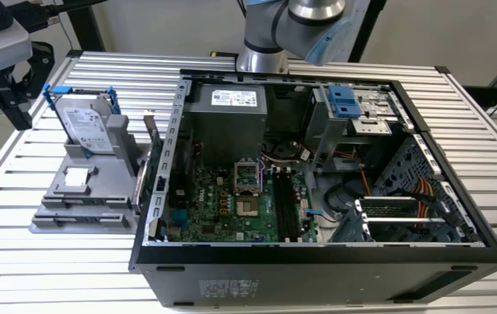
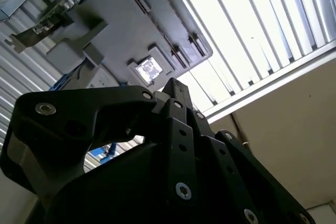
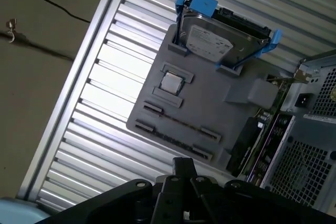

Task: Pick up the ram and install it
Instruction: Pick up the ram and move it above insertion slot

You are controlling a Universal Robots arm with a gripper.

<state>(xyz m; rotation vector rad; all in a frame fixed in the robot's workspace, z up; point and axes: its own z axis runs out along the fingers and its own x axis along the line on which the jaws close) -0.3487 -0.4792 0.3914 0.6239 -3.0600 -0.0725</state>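
**Ram position unclear; end effector off to the side of the table**

Ram: could not tell where it sat. In the exterior view the memory slots (image 1: pixel 286 206) on the motherboard (image 1: pixel 222 209) were dark and too small to tell whether one was filled. In the first wrist view the two long slots on the grey fixture (image 3: pixel 210 108) read only as thin lines. A dark strip between the fixture and the expansion card (image 3: pixel 270 145) was hard to make out and may have been part of the card.

The open computer case (image 1: pixel 318 258) hid its near wall's inside. The arm (image 1: pixel 274 33) was cut off at the top edge of the frame.

End effector (image 1: pixel 4 111) hung at the exterior view's left edge, beyond the table (image 1: pixel 57 275) rim. It was well apart from the case and touched nothing. In both wrist views its own black body covered most of the tip. The fingers were closed, holding nothing.

The hard drive (image 1: pixel 87 127) stood upright in its blue frame at the fixture's far end. A small square chip (image 3: pixel 170 82) lay in a pocket just beside it. The fixture sat on the table just beside the case, on the exterior view's left.
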